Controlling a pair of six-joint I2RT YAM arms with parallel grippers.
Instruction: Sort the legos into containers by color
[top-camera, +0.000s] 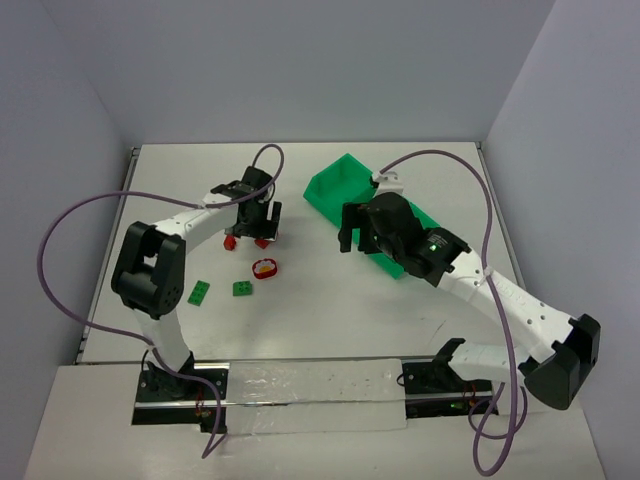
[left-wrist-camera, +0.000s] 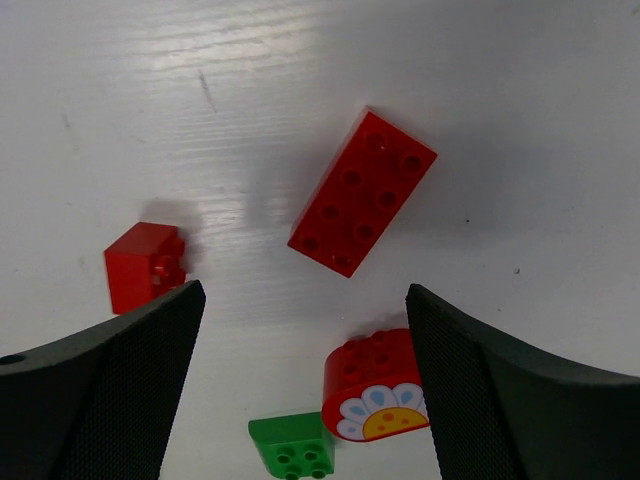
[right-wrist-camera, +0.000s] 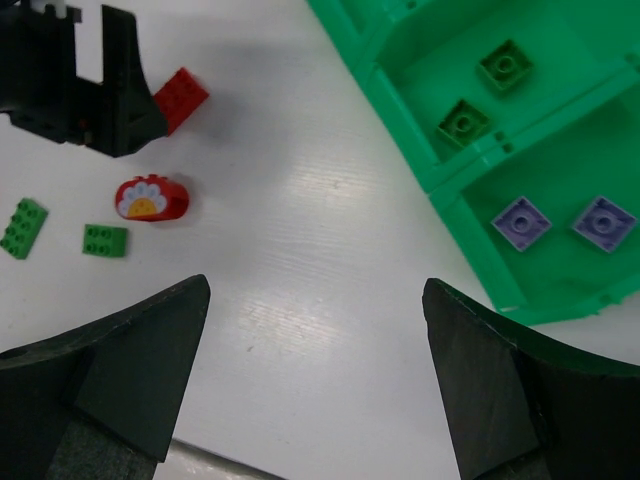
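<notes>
the long red brick (left-wrist-camera: 362, 192) lies flat and aslant on the bench (top-camera: 330, 310), just ahead of the left gripper (left-wrist-camera: 302, 300), whose jaws stand wide apart with nothing between them. a small red brick (left-wrist-camera: 145, 265) sits apart to one side of it. a rounded red piece (left-wrist-camera: 377, 387) with a flower face lies nearer the arms' bases, close by a small green brick (left-wrist-camera: 293, 445), and a longer green brick (top-camera: 199, 292) lies further toward the bench's left edge. across a bare stretch of white surface the green tray (right-wrist-camera: 400, 130) stands at a slant in the far right part. two green bricks (right-wrist-camera: 503, 66) lie in one compartment and two light purple bricks (right-wrist-camera: 522, 220) in the next, at the tray's end. the right gripper (right-wrist-camera: 315, 290) hangs over the bench just beside the tray's long side, jaws wide, holding nothing. the surface is white, glossy and faintly grained. pale lilac-grey walls (top-camera: 300, 70) close it on the left, far and right sides.
</notes>
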